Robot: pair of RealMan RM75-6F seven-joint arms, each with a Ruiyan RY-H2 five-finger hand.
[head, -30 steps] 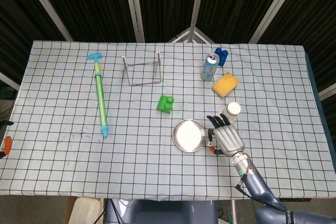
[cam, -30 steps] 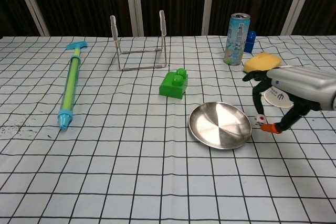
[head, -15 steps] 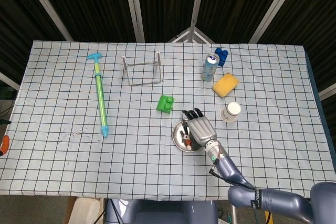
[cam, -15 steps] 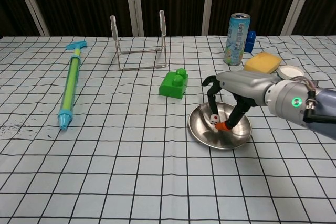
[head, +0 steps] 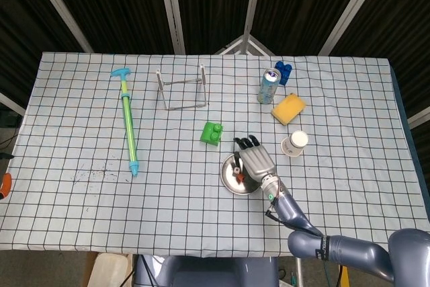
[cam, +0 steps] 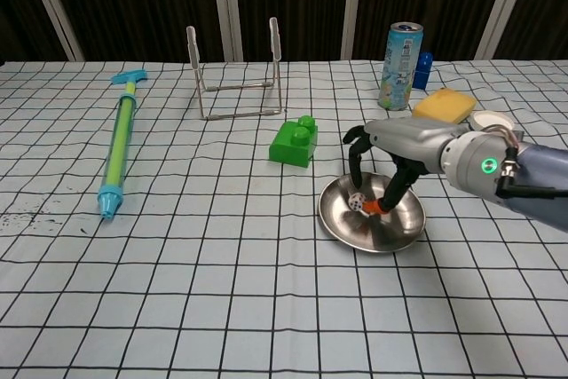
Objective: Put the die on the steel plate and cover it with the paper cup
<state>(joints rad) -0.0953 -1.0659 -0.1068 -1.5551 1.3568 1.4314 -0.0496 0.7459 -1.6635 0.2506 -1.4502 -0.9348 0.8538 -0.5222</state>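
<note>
Right hand (cam: 383, 159) pinches the small white die (cam: 356, 202) low over the round steel plate (cam: 390, 230). Risk: released die bounces on the sloped metal and rolls off, away from the upside-down white paper cup (head: 294, 143).

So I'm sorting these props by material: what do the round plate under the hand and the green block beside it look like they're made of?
The round silver plate looks like polished steel: it has a bright, mirror-like sheen with radial glare. The green studded block looks like moulded plastic: uniform saturated colour, smooth faces, soft gloss. Neither can be confirmed by look alone.
</note>
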